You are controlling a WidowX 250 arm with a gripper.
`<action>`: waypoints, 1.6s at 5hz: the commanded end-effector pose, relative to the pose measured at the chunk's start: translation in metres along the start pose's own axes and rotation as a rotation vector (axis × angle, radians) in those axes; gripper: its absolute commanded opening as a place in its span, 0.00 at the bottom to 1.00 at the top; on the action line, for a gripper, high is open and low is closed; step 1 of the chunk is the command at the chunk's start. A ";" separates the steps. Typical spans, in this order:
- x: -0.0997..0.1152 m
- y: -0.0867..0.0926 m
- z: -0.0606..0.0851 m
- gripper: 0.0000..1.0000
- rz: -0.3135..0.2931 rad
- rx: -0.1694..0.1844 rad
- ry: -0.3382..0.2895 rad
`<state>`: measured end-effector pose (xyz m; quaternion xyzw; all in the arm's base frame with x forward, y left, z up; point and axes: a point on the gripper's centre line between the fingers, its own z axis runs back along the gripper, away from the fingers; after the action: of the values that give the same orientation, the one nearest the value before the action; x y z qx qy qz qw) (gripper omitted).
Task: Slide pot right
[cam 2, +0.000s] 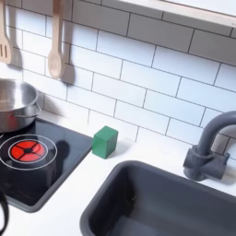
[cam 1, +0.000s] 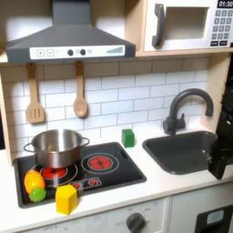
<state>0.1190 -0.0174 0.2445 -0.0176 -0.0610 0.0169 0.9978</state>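
Note:
The pot (cam 1: 56,146) is a shiny silver, round, shallow one, standing at the back left of the black stove top (cam 1: 118,175) in the first exterior view. Part of it shows at the second exterior view's left edge, pot (cam 2: 13,103), behind a red burner (cam 2: 28,149). A dark piece of my arm and gripper (cam 1: 221,153) hangs at the first exterior view's right edge, over the sink and far from the pot. Its fingers are too dark and cropped to read.
A green block (cam 1: 128,137) (cam 2: 105,141) sits between stove and sink (cam 1: 182,153) (cam 2: 157,198), with the faucet (cam 1: 182,105) (cam 2: 207,147) to its right. A yellow-orange toy (cam 1: 35,179) and yellow block (cam 1: 66,198) lie at the stove's front left. A wooden spatula (cam 1: 35,98) and spoon (cam 1: 80,91) hang on the wall.

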 end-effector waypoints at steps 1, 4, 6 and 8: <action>0.000 0.000 0.000 1.00 0.000 0.000 0.002; 0.016 0.012 -0.007 1.00 0.017 -0.008 -0.002; 0.040 0.019 -0.006 1.00 0.019 0.008 -0.013; 0.069 0.032 -0.007 1.00 0.017 0.030 -0.033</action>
<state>0.1879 0.0165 0.2448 -0.0038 -0.0794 0.0263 0.9965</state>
